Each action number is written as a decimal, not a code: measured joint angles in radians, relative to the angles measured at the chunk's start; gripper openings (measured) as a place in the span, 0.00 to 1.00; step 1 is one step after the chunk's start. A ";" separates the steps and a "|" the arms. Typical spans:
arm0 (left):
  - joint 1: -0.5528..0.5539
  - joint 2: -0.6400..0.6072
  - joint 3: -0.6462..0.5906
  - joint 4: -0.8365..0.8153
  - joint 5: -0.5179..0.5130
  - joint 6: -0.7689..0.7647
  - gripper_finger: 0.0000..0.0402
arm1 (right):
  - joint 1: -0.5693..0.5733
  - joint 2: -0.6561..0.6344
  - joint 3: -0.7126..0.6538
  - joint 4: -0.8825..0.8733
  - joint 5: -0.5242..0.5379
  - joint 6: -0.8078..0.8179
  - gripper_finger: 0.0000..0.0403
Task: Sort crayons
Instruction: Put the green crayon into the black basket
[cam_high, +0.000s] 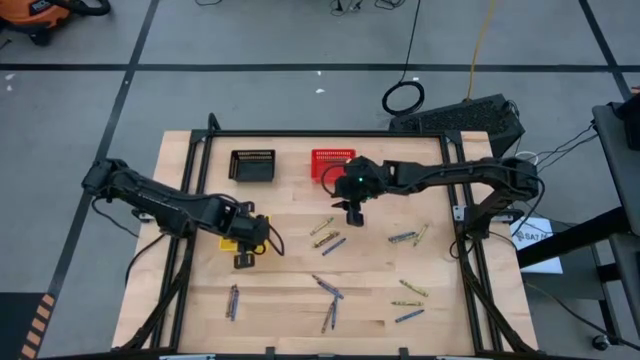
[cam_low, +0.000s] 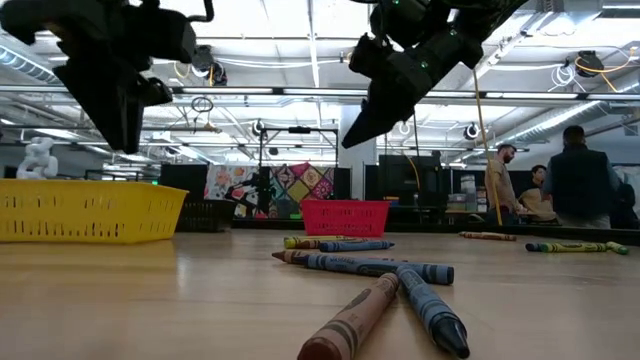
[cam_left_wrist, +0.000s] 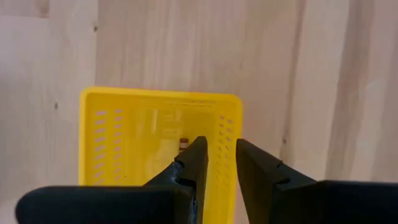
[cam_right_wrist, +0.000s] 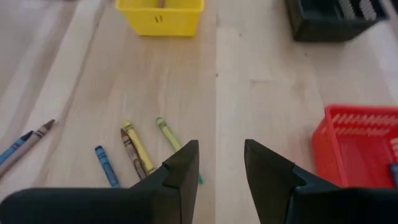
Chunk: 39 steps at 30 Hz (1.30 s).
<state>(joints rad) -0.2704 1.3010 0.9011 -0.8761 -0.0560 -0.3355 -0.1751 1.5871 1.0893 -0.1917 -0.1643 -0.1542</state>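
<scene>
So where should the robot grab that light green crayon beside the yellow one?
Across its middle, coming straight down from above. The light green crayon lies flat on the table, so fingers must close on its long sides. It has bare wood on both sides, unlike the yellow crayon, which lies close beside a brown one. The open right gripper hangs nearest.

Both arms are matte black and chunky-jointed, the right one (cam_high: 440, 178) has a little green light glowing at its wrist.

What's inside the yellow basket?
The left gripper hangs open over the yellow basket. One brownish crayon peeks out inside; the gripper covers the rest of that crayon.
</scene>
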 joint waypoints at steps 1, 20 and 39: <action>-0.008 0.000 0.003 -0.004 0.000 0.000 0.20 | 0.006 0.009 0.001 0.010 0.001 -0.014 0.29; -0.072 -0.003 0.023 -0.006 0.001 -0.024 0.20 | 0.047 0.269 0.000 0.181 -0.050 -0.041 0.29; -0.072 -0.003 0.023 -0.008 0.000 -0.025 0.20 | 0.044 0.349 0.000 0.240 -0.073 -0.074 0.29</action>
<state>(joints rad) -0.3428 1.2984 0.9241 -0.8837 -0.0559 -0.3607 -0.1307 1.9364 1.0893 0.0480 -0.2375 -0.2284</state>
